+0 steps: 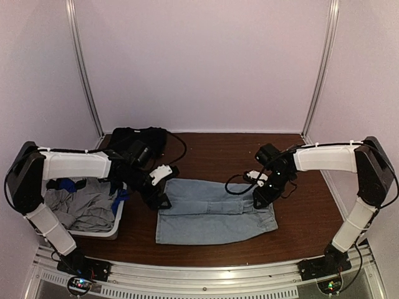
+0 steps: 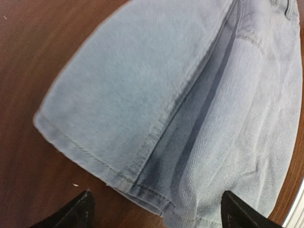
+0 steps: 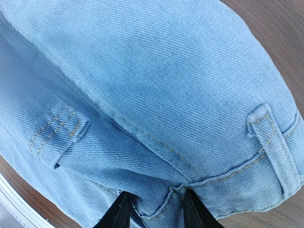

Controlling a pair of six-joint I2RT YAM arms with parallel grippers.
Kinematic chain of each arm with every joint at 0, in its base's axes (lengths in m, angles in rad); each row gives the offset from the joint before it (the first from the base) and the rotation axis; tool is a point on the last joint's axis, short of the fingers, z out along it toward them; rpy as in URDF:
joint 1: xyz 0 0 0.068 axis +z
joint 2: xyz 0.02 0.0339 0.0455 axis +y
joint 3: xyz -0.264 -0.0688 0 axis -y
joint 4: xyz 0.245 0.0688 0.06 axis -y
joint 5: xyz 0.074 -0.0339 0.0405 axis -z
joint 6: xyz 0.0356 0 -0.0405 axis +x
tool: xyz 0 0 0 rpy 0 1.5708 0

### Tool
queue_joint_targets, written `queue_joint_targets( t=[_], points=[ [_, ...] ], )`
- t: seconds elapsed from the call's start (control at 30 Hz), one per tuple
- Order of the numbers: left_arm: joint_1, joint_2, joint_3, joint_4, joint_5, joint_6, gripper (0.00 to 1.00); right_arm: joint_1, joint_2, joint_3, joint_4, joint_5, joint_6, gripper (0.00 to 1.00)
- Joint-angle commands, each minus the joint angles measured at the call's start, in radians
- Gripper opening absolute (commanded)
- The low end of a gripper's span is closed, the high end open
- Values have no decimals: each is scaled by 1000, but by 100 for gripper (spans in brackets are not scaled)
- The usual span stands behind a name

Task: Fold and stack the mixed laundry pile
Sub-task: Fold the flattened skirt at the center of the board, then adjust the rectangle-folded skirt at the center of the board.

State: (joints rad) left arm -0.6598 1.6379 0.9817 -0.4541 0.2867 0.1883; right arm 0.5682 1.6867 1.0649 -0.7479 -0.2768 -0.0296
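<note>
The left gripper [image 2: 159, 214] hangs spread above the hem of the denim piece [image 1: 212, 218]. The right gripper [image 3: 156, 213] pinches its waistband.

Denim piece [image 1: 215, 212] lies on table [image 1: 299, 233], right of basket [image 1: 113, 229]

Left hand [image 2: 160, 213] low, pointing down, spread wide; right hand [image 3: 158, 210] low, clamped on denim [image 3: 156, 95].

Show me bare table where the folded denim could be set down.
Bare table lies behind the denim piece, between the black shirt and the right claw, and in a strip along the near edge. The left is crowded: basket, left claw.
</note>
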Motion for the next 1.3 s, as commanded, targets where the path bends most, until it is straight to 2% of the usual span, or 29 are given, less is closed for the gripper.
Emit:
queue_joint_targets(
  t=[0.0, 0.13, 0.33, 0.4, 0.47, 0.6, 0.7, 0.77, 0.87, 0.97, 1.1, 1.2, 1.27],
  points=[
    [5, -128, 25, 57, -24, 20, 98, 13, -87, 27, -44, 37, 0, 40],
    [-9, -114, 48, 52, -21, 51, 98, 26, -131, -20, -49, -37, 11, 40],
    [-105, 27, 101, -31, -27, 131, 98, 109, -56, -38, -69, -70, 29, 50],
    [-135, 46, 81, -50, -34, 152, 98, 150, -30, -34, -81, -59, 54, 49],
    [-147, 53, 48, -51, -51, 163, 97, 192, -19, -37, -79, -41, 80, 42],
    [-145, 72, 26, -47, -160, 179, 79, 215, 25, -47, -35, -36, 139, 27],
    [-79, 99, 47, -14, -257, 157, 60, 214, 65, -17, 13, 31, 141, 22],
    [-2, 125, 95, 12, -249, 139, 48, 205, 107, 48, 33, 63, 119, 19],
    [69, 152, 168, 26, -212, 178, 40, 186, 174, 173, 23, 48, 55, 18],
    [80, 167, 239, -3, -213, 240, 38, 176, 183, 265, -21, 17, -7, 22],
    [89, 116, 221, -18, -172, 241, 42, 154, 122, 275, -81, -8, -38, 44],
    [89, 43, 148, -6, -153, 243, 48, 123, 58, 237, -91, -19, -36, 49],
    [89, 5, 109, 5, -154, 248, 50, 96, 30, 213, -81, -36, -39, 48]
  ],
)
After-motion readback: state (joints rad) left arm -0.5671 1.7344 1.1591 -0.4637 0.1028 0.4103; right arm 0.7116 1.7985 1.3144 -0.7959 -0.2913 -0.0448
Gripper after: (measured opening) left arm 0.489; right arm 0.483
